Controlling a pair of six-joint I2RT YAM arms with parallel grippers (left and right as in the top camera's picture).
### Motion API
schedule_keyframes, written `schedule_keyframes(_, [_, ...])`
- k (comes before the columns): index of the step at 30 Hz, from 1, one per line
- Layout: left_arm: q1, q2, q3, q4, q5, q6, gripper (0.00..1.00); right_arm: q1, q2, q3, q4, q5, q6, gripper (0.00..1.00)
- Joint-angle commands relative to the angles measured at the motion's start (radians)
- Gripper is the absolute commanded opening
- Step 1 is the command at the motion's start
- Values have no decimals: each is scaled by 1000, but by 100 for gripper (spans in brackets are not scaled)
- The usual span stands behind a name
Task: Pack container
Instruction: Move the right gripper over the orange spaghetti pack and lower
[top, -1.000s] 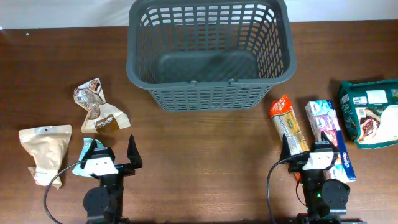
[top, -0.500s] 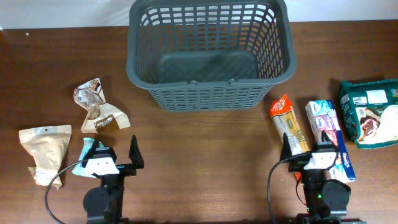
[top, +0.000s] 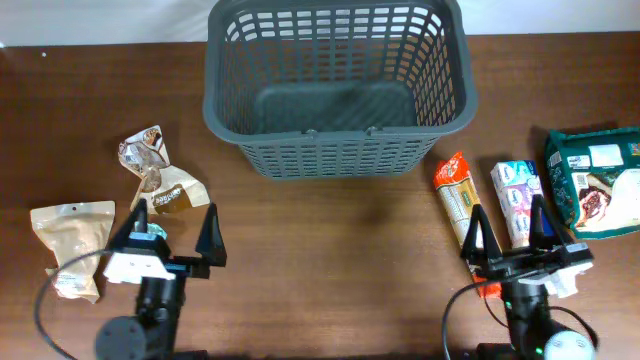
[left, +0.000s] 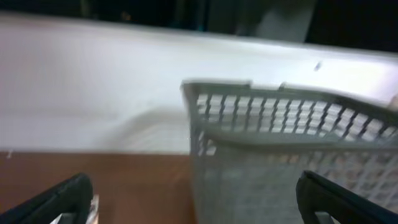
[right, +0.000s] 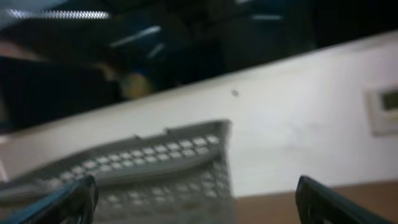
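Note:
The container (top: 335, 150), a large dark grey lattice basket, stands empty at the back middle of the table. It shows blurred in the left wrist view (left: 292, 155) and in the right wrist view (right: 155, 174). My left gripper (top: 174, 222) hovers open near the front left, with nothing between its fingers (left: 62, 199). It is beside a crumpled brown packet (top: 155, 175) and a beige pouch (top: 70, 240). My right gripper (top: 505, 222) is open and empty at the front right. It sits over the near ends of an orange pasta packet (top: 457, 195) and a white-and-pink box (top: 518, 200).
A dark green packet (top: 595, 180) lies at the far right edge. A small teal packet (top: 157, 232) peeks out under the left wrist. Bare brown table (top: 330, 250) lies between the two arms in front of the basket. A white wall (left: 93, 93) stands behind the table.
Both arms have risen from the table's front edge and look larger from above. The left one shifted a little toward the basket, the right one a little right. Both stayed open.

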Motion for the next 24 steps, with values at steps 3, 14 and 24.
schedule_keyframes(3, [-2,201,259,-72,117,-9,99,5,78,304,-292,-187,37,99])
schedule_keyframes(14, [-1,479,714,-357,121,-31,99,4,488,1022,-1009,-235,-79,99])
schedule_keyframes(24, [-1,516,697,-747,-124,206,99,4,907,1194,-1489,111,-202,99])
